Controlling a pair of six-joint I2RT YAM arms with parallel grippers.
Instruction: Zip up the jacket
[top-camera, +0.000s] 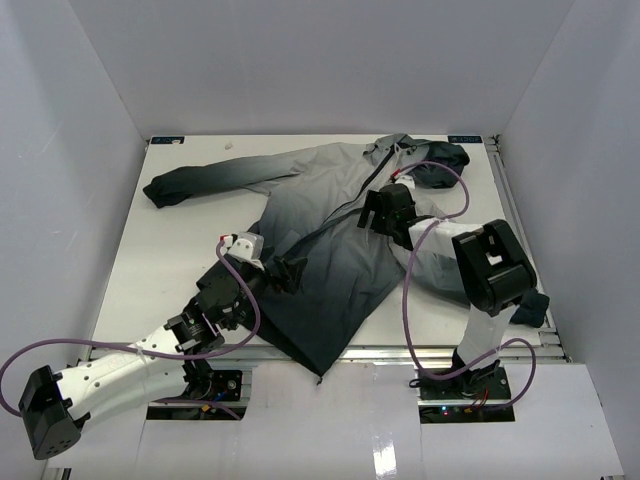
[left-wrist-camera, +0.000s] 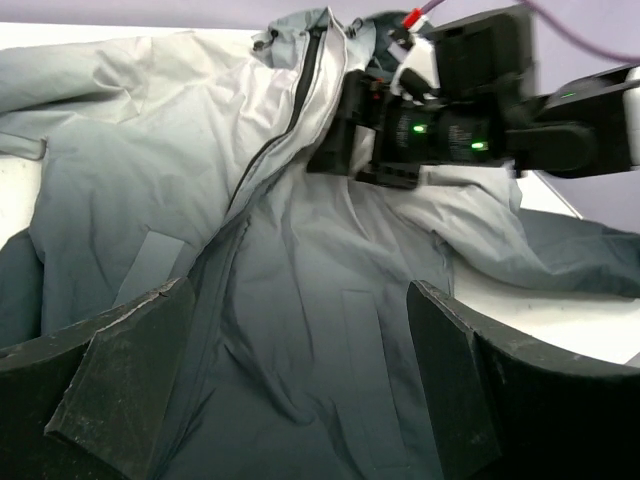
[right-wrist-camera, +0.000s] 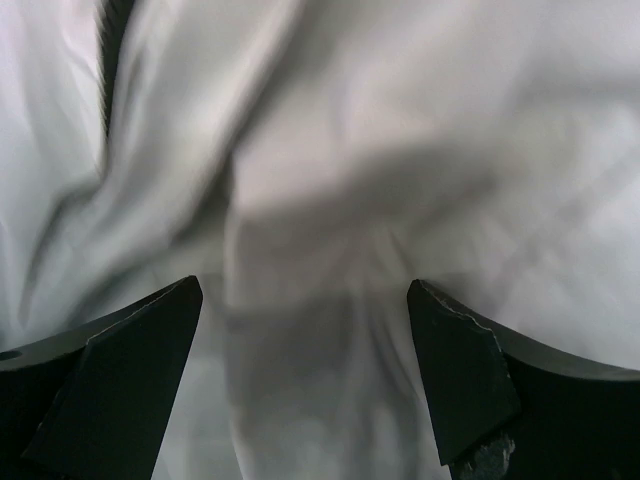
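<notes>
Lying spread on the white counter (top-camera: 170, 275), the jacket (top-camera: 320, 225) has its hood (top-camera: 440, 160) toward the far right corner. The left end effector (top-camera: 287, 273) hovers over the dark lower front, jaws spread wide, holding nothing. The right end effector (top-camera: 373, 212), equally spread and empty, hangs beside the zipper (left-wrist-camera: 268, 150).

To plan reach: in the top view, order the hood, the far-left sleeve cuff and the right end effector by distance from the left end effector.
From the left end effector:
1. The right end effector, to its right.
2. The sleeve cuff, far left.
3. The hood, far right corner.
</notes>
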